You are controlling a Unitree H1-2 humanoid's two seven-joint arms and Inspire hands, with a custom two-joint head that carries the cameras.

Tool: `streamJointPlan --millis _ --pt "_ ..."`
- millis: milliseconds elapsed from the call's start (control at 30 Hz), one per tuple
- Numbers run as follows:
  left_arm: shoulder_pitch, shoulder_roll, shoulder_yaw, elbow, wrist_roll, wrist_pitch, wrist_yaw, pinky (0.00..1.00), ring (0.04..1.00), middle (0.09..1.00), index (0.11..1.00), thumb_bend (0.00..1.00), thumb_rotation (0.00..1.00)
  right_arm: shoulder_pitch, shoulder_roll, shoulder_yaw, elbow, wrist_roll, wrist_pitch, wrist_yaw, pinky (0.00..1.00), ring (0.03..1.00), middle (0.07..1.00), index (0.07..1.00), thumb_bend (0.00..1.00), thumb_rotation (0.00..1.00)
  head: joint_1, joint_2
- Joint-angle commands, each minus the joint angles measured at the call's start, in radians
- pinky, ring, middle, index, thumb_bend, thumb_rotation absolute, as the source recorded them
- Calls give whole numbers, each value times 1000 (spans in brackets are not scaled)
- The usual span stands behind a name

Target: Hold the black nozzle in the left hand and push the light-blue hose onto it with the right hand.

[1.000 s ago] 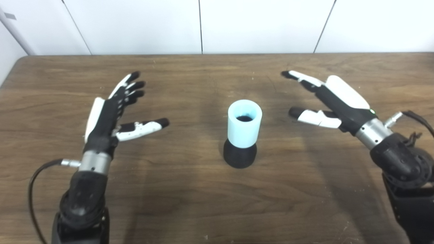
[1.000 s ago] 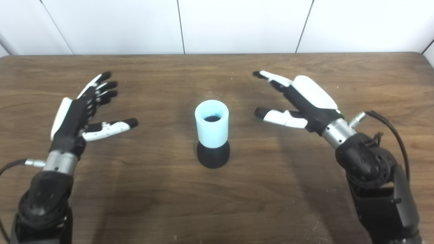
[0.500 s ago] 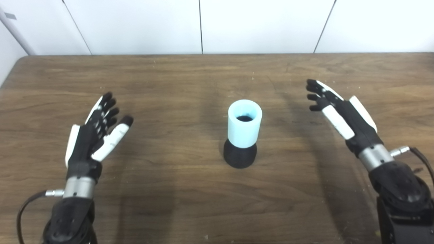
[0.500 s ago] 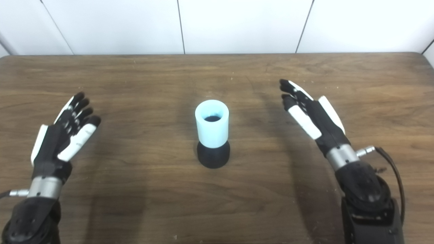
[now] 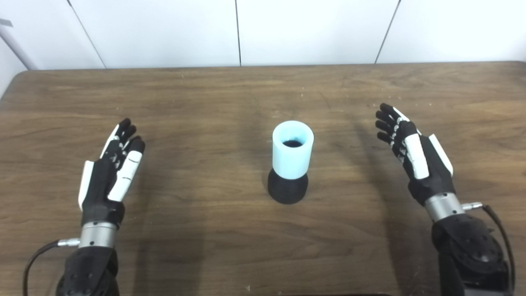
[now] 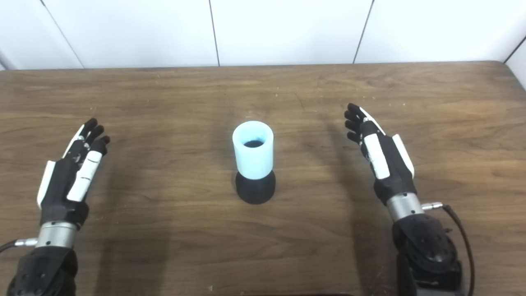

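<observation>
A dark wooden table (image 5: pixel 205 246) stands against a white panelled wall (image 5: pixel 164 33). The light-blue hose (image 5: pixel 292 150), a short upright tube, sits on the rounded black nozzle (image 5: pixel 287 191), between the two sets of fingers and well apart from both. The left hand (image 5: pixel 109 174) and the right hand (image 5: pixel 415 154) are empty, their fingers straight and side by side, pointing away toward the wall, touching nothing.

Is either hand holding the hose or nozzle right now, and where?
Nothing is held. The left hand and right hand are open, apart from the light-blue hose standing on the black nozzle.
</observation>
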Motion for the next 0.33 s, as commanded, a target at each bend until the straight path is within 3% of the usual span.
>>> streamJointPlan --millis 0,300 --pt "27 -25 -15 -5 -17 -63 5 949 931 956 905 507 794 -13 8 -8 -5 37 -60 -17 932 925 920 914 552 1000 1 -4" --pt "18 -29 -42 81 -56 -155 9 1000 994 1000 996 534 834 5 16 2 51 70 -118 -29 981 960 944 919 520 1000 19 -26"
